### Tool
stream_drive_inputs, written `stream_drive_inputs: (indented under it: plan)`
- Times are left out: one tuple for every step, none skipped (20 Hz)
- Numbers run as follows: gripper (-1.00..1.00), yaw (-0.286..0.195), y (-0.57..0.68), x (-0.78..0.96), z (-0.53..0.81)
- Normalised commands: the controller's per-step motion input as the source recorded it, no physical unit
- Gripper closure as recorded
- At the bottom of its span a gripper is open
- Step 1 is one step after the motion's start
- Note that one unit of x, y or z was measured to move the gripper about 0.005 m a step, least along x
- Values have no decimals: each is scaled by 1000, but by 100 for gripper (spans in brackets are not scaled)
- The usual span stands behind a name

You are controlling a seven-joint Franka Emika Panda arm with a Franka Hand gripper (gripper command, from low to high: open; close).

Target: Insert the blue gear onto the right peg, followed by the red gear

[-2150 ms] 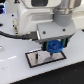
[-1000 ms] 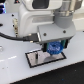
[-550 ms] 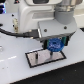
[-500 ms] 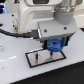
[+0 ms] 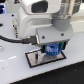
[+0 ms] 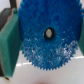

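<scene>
The blue gear (image 5: pixel 53 49) is a bright-blue toothed disc held low under my gripper (image 5: pixel 52 48), just over the right part of the grey black-framed plate (image 5: pixel 36 58). In the wrist view the blue gear (image 6: pixel 48 39) fills most of the picture, with a pale spot showing in its centre hole. The green pads (image 6: pixel 10 42) of my gripper press on its edge on opposite sides. The gripper is shut on the gear. The right peg is hidden under the gear in the exterior view. The red gear is out of view.
The white arm body (image 5: pixel 37 17) fills the upper part of the exterior view, with a black cable (image 5: pixel 15 40) running to the exterior view's left. The plate lies on a white table (image 5: pixel 20 72).
The gripper with the blue gear has stayed over the plate's right part and has come down toward it. Nothing was let go.
</scene>
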Motion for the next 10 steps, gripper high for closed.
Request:
stream_drive_inputs:
  plan:
    - [100, 0, 11, 186, -227]
    - [100, 0, 5, 176, -217]
    - [100, 0, 17, 143, -182]
    - [100, 0, 17, 155, -191]
    - [100, 0, 36, 155, -126]
    - [100, 0, 53, 155, -104]
    - [100, 0, 41, 80, -140]
    - [100, 0, 49, 91, -71]
    - [100, 0, 42, 69, -13]
    - [-100, 0, 57, 7, 103]
